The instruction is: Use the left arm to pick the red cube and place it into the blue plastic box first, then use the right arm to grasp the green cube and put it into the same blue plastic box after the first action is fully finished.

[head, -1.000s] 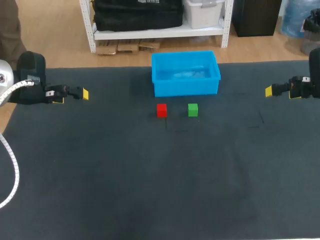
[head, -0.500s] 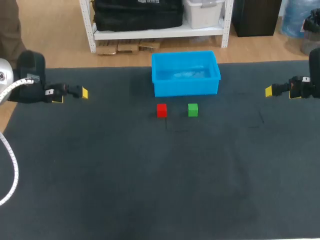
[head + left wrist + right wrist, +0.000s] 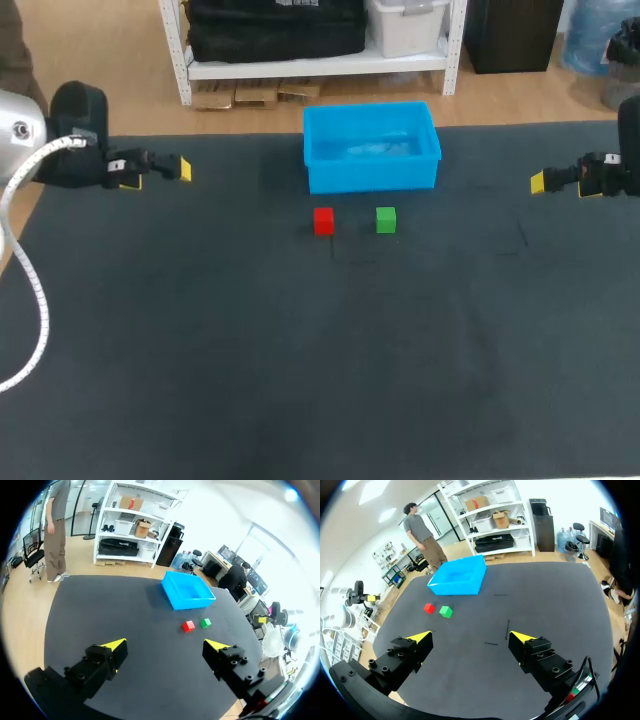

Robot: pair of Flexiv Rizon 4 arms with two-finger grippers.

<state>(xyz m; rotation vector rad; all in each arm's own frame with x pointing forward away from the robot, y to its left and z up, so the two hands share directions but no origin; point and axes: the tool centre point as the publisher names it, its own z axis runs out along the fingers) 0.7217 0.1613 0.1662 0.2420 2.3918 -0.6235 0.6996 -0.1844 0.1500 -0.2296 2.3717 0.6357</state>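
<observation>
In the head view the right arm is cut off at the edge and one yellow tip of the right pincer (image 3: 538, 182) shows plainly, the other only as a thin edge; its wrist view shows the right pincer (image 3: 470, 638) with its fingers spread wide. The floor of the blue plastic box (image 3: 372, 175) carries a pale glare, so its inside is hard to make out.

Since the earlier frames the left pincer (image 3: 157, 176) has shifted toward the far edge of the surface (image 3: 300, 350) and a little inward. The right arm, both cubes and the box have kept their places.

The left pincer (image 3: 165, 646) stands open. The red cube (image 3: 188, 626) lies well ahead of it, roughly in line with the gap between its fingers, and the green cube (image 3: 205, 623) sits just beside the red one, apart from it. The box (image 3: 192, 601) is farther ahead still, open side up. Both cubes rest flat and have no long axis. The box's long axis runs parallel to the row the red cube (image 3: 323, 221) and green cube (image 3: 386, 220) form, near its front wall
</observation>
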